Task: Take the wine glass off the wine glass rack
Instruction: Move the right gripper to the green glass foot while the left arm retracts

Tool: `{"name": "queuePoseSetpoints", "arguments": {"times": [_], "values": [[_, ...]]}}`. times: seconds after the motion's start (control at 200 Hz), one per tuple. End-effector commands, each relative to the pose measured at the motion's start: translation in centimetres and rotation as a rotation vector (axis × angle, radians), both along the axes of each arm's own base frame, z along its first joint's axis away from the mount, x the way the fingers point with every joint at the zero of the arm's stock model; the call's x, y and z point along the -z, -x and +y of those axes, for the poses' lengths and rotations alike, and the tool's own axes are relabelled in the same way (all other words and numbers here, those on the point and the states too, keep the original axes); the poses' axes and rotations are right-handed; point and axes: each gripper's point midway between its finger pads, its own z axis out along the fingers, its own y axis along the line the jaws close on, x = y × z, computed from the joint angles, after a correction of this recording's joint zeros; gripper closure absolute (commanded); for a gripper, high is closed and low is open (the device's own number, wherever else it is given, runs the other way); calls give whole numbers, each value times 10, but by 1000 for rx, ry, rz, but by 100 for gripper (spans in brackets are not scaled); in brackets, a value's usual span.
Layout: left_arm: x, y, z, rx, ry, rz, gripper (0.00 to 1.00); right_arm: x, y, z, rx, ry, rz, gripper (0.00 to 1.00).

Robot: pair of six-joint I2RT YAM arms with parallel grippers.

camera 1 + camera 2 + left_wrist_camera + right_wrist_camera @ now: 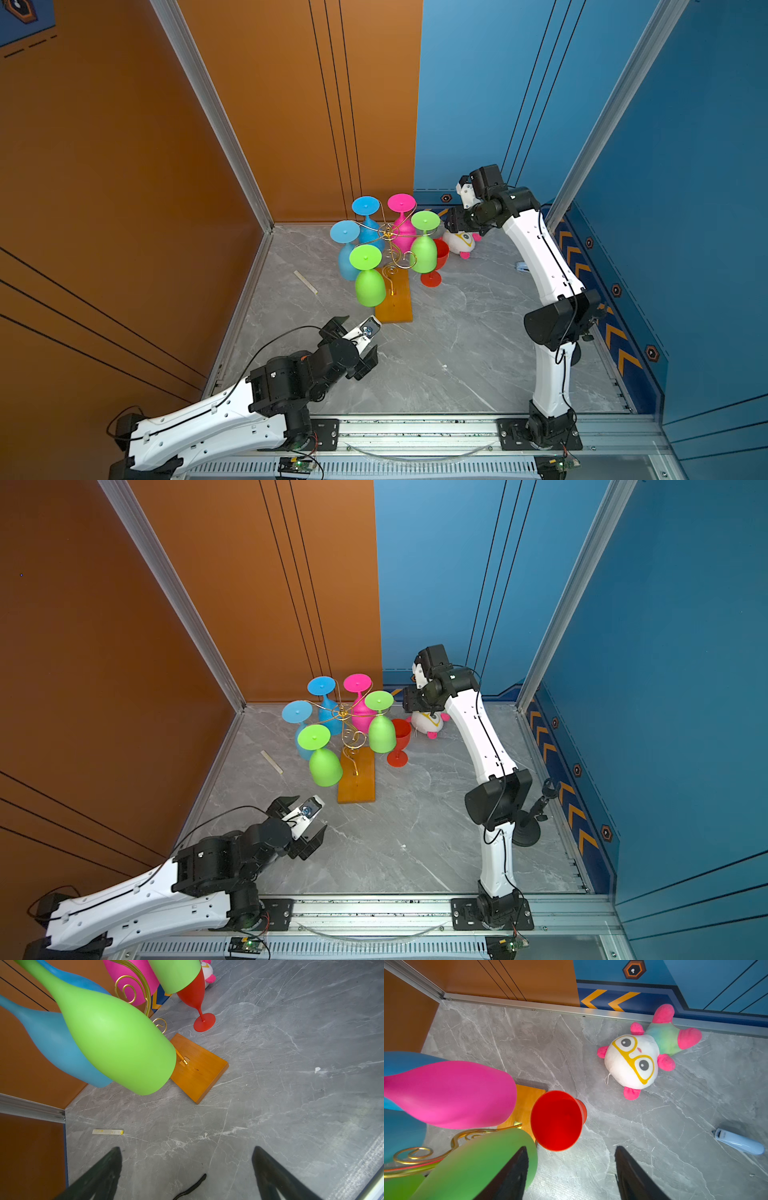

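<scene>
Two black jaws of the left gripper (187,1149) stand wide apart and empty over the grey marbled tabletop (291,1105), nearest the front rail. Past it stands the gold wire wine glass rack (397,305) on its orange-brown wooden base. Five matte glasses hang on it bowl-down: two green glasses (370,286), two blue glasses (347,262) and one pink glass (401,239). Just beside the base, the red wine glass (556,1120) stands upright on the table, clear of the wire. I judge that glass's removal done, with retreat left, and five more if all must come off. Farther back, the right gripper (571,1148) hovers with its jaws parted, gripping nothing. In both top views a green glass covers part of the red bowl. The wire is too fine to show how the glass feet sit in the scrolls.
</scene>
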Motion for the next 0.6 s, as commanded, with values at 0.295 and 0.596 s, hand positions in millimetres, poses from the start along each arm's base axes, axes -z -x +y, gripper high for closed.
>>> {"name": "queuePoseSetpoints", "arguments": {"times": [0.295, 0.596], "values": [[0, 0, 2, -7, 37, 35, 2, -81, 31, -5, 45, -309, -117, 33], [-3, -5, 8, -41, 84, 47, 2, -107, 55, 24, -76, -565, -102, 36]]}}
